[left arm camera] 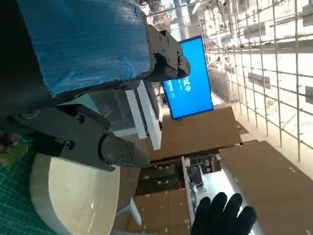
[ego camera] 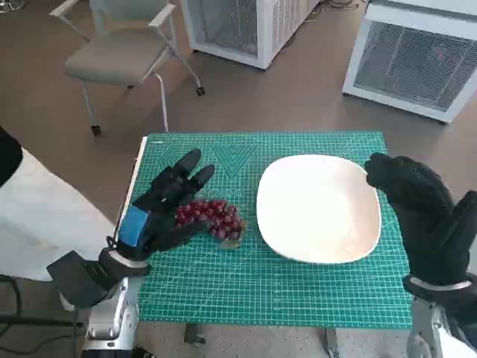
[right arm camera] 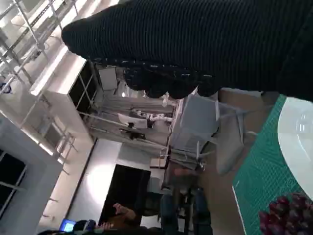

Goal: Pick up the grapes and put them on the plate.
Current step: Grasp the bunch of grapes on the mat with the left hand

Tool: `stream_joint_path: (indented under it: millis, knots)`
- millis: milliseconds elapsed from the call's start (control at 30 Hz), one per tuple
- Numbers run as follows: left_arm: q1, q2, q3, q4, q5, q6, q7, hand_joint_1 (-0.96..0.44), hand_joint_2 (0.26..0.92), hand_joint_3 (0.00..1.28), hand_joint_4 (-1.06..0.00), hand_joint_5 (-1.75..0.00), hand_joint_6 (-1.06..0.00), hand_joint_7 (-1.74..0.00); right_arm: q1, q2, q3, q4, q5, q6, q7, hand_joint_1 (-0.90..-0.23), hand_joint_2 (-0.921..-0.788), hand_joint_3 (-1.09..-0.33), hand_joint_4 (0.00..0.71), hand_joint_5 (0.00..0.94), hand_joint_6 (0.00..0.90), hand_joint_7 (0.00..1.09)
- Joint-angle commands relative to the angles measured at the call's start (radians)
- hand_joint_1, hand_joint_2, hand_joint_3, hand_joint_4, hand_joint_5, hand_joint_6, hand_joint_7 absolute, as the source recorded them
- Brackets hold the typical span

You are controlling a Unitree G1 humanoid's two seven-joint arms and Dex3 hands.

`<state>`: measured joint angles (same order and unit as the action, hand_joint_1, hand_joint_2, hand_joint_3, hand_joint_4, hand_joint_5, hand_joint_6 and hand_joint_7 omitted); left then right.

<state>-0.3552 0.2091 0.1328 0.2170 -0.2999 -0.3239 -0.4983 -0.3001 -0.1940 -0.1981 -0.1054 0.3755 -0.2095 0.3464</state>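
The plate (ego camera: 319,209) lies bare between both hands. The left hand (ego camera: 160,205), fingers spread, hovers above the grapes (ego camera: 211,218); the right hand (ego camera: 425,216) holds nothing.

- A lab or test hall is showing here, not a home.
- A green cutting mat (ego camera: 298,291) is covering the small worktop.
- White ventilated equipment cabinets (ego camera: 414,56) are standing on the brown floor beside a folding chair (ego camera: 123,52).
- A blue display screen (left arm camera: 193,81), metal racking (left arm camera: 274,58) and what may be cardboard partitions (left arm camera: 264,191) are filling the background.
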Motion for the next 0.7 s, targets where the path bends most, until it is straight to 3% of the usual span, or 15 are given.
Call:
stream_joint_path:
  millis: [33, 700]
  knots:
    - [0.009, -0.002, -0.002, 0.0, 0.009, -0.012, 0.004, -0.15, 0.921, 0.08, -0.42, -0.01, -0.36, 0.0, 0.012, -0.007, -0.006, -0.001, 0.009, 0.015, 0.003, -0.496, -0.921, -0.544, 0.451, 0.495, 0.211, 0.87]
    - [0.01, -0.006, -0.006, -0.006, 0.011, -0.002, 0.013, -0.14, 0.921, 0.08, -0.43, -0.01, -0.37, 0.0, -0.003, 0.007, 0.014, 0.015, -0.008, 0.01, -0.004, -0.496, -0.921, -0.544, 0.452, 0.495, 0.211, 0.87]
